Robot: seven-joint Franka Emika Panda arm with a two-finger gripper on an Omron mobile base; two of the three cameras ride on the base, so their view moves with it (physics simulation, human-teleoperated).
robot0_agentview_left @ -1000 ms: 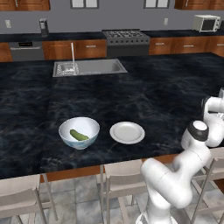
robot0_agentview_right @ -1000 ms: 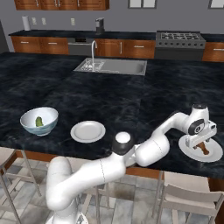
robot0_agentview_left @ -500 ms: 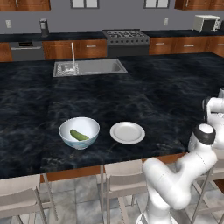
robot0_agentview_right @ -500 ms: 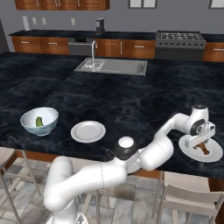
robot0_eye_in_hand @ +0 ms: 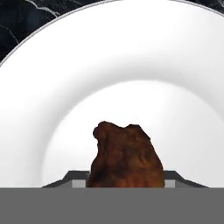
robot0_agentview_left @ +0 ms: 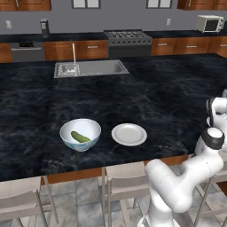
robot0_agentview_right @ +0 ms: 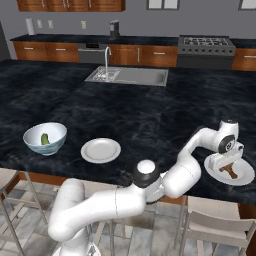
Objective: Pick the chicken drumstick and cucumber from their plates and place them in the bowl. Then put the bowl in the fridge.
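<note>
Bowl (robot0_agentview_right: 45, 138): deep, white inside, pale blue-grey outside; stands near the front edge of the dark marbled tabletop (robot0_agentview_right: 125, 107), toward its left end. Upright.

Cucumber (robot0_agentview_right: 44, 138): small, dark green, smooth; lies inside the bowl, against its inner wall. In the left base view it lies (robot0_agentview_left: 80, 137) across the bowl's bottom.

Plate, middle (robot0_agentview_right: 100, 150): flat, round, white; just beside the bowl on its right, close to the front edge. Carries nothing.

Sink (robot0_agentview_right: 128, 76): steel basin with a faucet (robot0_agentview_right: 106, 56), set into the tabletop near its far edge, well apart from the bowl and plates.

Arm: white with dark joints; reaches from the front edge over toward the right end of the tabletop, wrist bent down over the right plate.

Plate, right (robot0_agentview_right: 242, 176): flat, round, white; near the front right corner of the tabletop. In the hand view its rim (robot0_eye_in_hand: 57, 48) curves around the drumstick, with dark tabletop at the upper corners.

Chicken drumstick (robot0_eye_in_hand: 126, 156): reddish-brown, knobbly; lies on the right plate, about at its centre, directly under the hand. In the right base view a brown end (robot0_agentview_right: 233, 172) shows beside the hand.

Gripper (robot0_agentview_right: 225, 166): lowered onto the right plate, over the drumstick. Fingers partly closed, one on either side of the drumstick; whether they press it cannot be told. The drumstick rests on the plate.
</note>
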